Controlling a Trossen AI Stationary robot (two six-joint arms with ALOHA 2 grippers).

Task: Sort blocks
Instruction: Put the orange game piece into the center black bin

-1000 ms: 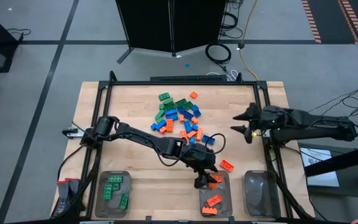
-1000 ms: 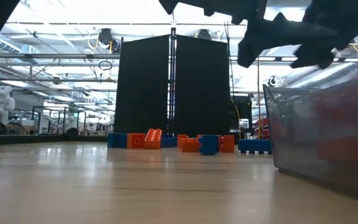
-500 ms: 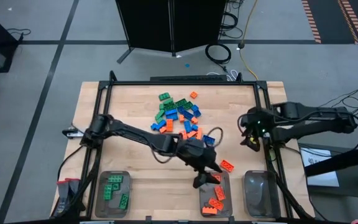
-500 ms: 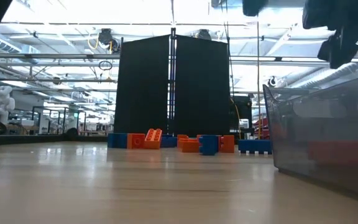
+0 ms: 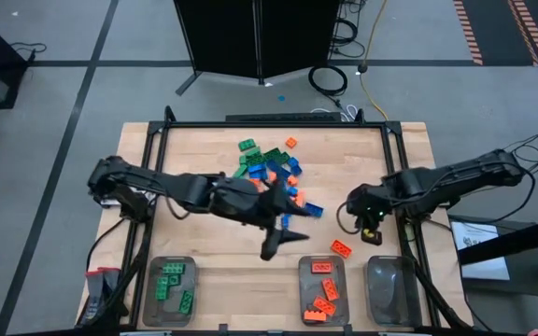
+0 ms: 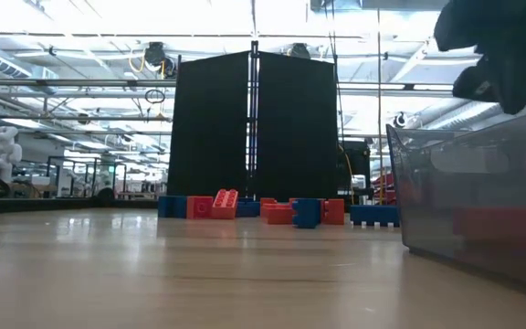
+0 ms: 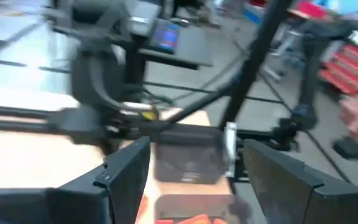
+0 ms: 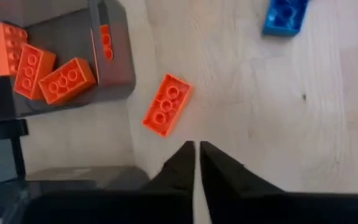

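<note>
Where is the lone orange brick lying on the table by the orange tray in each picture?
High view: orange brick right of centre, just above the orange tray.
Low view: not visible.
Left wrist view: not visible.
Right wrist view: centre, beside the tray.
Shared landmark: the orange tray.

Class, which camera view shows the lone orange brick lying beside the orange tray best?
The right wrist view: the lone orange brick fills it close up, studs clear. The high view shows it tiny beside the orange tray. The low and left wrist views don't show it.

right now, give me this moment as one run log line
left hand: open, empty, above table between pile and trays | right hand: shut, empty, near loose orange block | orange tray: several orange blocks | blue tray: none visible
</note>
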